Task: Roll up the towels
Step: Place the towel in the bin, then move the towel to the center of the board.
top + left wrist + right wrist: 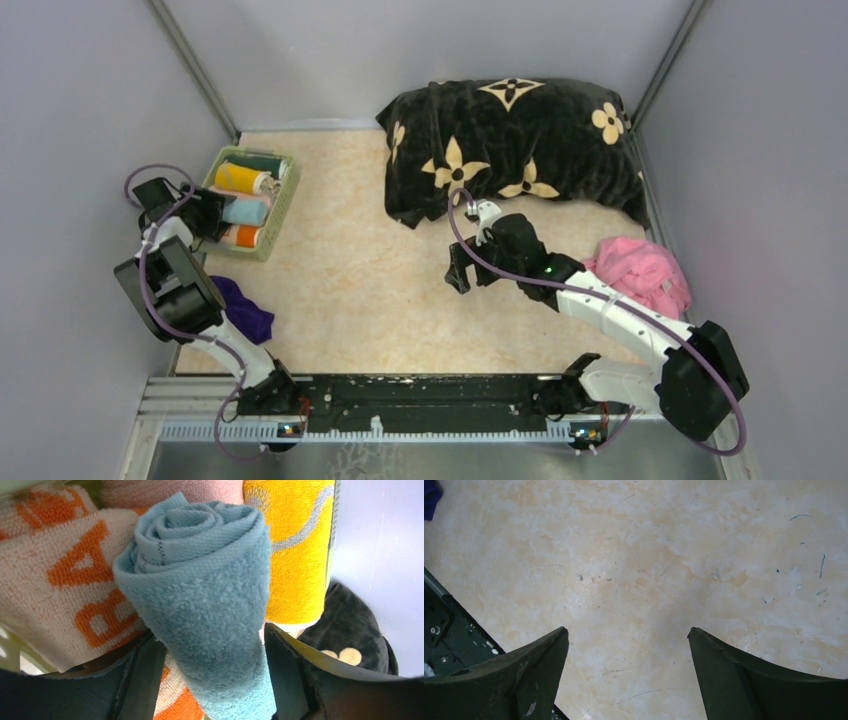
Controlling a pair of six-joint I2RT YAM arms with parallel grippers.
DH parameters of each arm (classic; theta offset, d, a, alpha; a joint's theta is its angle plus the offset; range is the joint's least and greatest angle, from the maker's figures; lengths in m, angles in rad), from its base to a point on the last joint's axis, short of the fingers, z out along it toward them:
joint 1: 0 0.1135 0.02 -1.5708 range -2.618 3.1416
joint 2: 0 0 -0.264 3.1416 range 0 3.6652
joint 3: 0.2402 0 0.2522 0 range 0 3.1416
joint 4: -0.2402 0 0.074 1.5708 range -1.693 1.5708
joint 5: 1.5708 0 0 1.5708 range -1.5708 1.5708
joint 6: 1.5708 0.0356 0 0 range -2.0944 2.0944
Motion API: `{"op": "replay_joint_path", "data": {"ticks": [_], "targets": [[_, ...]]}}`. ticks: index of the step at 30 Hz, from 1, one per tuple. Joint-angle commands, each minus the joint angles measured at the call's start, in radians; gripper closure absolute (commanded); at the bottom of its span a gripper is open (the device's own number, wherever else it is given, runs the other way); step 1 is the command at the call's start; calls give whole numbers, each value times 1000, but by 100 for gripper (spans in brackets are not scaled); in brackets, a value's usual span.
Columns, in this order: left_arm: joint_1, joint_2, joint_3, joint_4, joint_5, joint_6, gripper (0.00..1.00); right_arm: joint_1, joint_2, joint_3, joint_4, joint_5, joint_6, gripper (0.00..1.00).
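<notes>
Nearest, at the table's (649,555) left edge, a crumpled dark purple terry towel (247,312) is seen unrolled, partly hidden by the left arm. At the right edge a crumpled pink terry towel (645,272) lies just beside the right arm's forearm. Toward the table's middle the right tool (628,631) is held released over bare marbled surface, with nothing between its wide-set fingers. The pink towel lies to its right, so the right arm is judged the nearer one for it, and the left arm for the purple.

Farther, toward the far left corner, the left tool (209,636) is pointed into a pale green slatted plastic basket (285,190). A rolled light blue terry towel (200,580) is set between its fingers, long axis along them, spiral end away from the wrist. Whether it is clamped or let go cannot be told. A yellow terry roll (295,555) and an orange-lettered pale roll (65,595) are packed beside it; the basket's floor is hidden. At the far edge a big black plush cushion with beige flowers (510,150) is laid.
</notes>
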Motion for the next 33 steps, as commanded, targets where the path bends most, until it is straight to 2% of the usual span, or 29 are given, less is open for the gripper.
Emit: {"op": "replay_joint_path", "data": {"ticks": [1,3,6,8,13,17,20,23,27,33], "targets": [[18,-70,49,-81,-101,58,23,-8,-41,6,42,1,-7,11],[17,-87,54,-83,-105,53,20,-8,-45,5,41,0,-7,11],[18,-105,65,-92,-104,50,5,-7,-50,4,40,1,-6,11],[18,-118,77,-121,-104,50,1,-8,-55,4,39,4,-7,11],[18,-226,62,-221,-157,90,1,-8,-64,7,35,10,-7,11],[18,-397,-27,-307,-248,176,1,-8,-75,7,33,22,-6,11],[18,-519,-151,-351,-316,195,2,-8,-85,2,39,21,-6,11],[19,-608,-324,-314,-366,154,4,-8,-94,-2,50,7,-1,11],[19,-633,-441,-308,-437,102,4,-8,-117,-6,47,-6,2,11],[22,-531,-519,-291,-448,2,4,-8,-149,-16,48,-9,5,11]]}}
